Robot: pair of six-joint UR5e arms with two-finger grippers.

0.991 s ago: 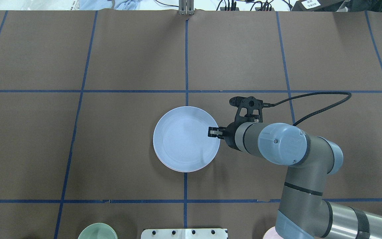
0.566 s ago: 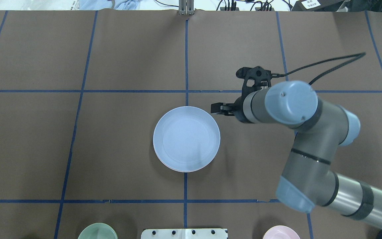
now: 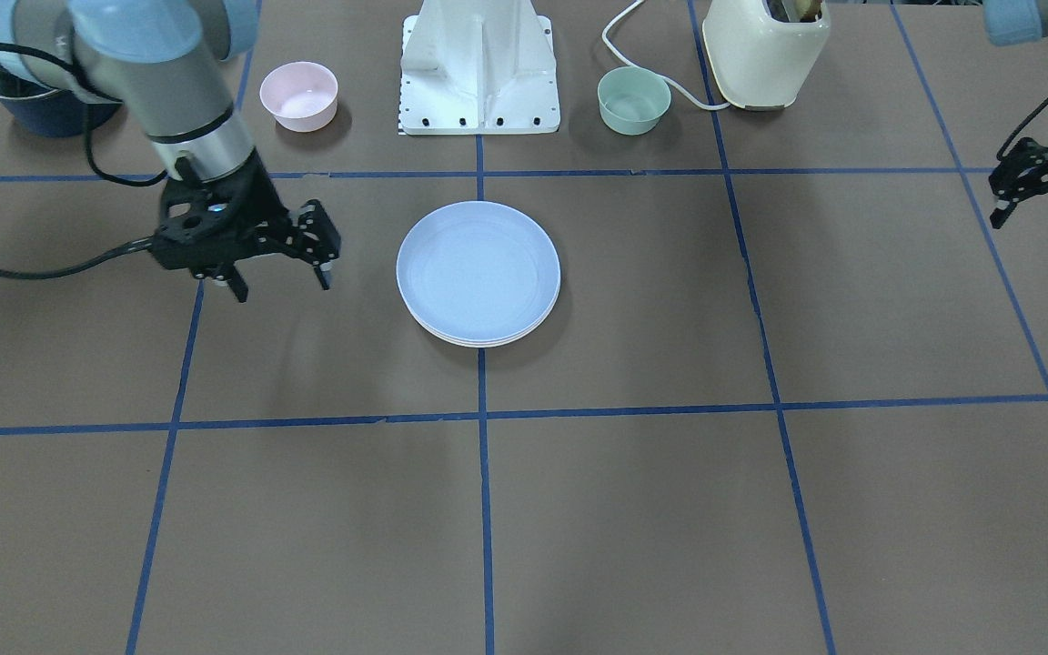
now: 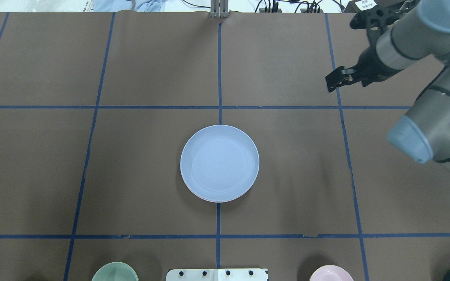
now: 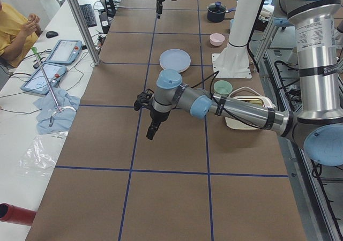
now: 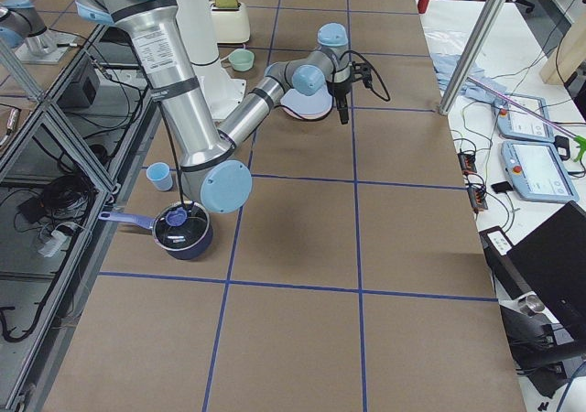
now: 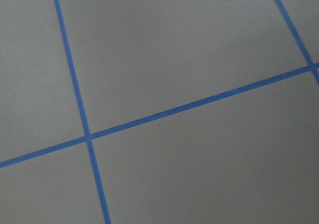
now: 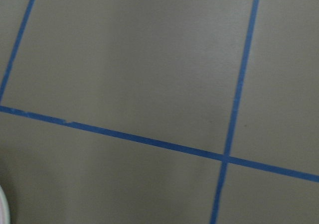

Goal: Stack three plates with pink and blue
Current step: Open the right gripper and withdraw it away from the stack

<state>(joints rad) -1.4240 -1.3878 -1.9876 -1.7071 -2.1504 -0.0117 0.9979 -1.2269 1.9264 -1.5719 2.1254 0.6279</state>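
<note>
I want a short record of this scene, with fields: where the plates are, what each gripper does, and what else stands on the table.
plate stack: middle of the table, blue plate on top, paler rims showing beneath
right gripper: jaws open, empty, raised away from the stack, not touching
left gripper: jaws open, empty, far from the stack
other things: pink bowl, green bowl, toaster

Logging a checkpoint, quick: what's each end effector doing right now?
Left end effector: open, empty.
Right end effector: open, empty.
</note>
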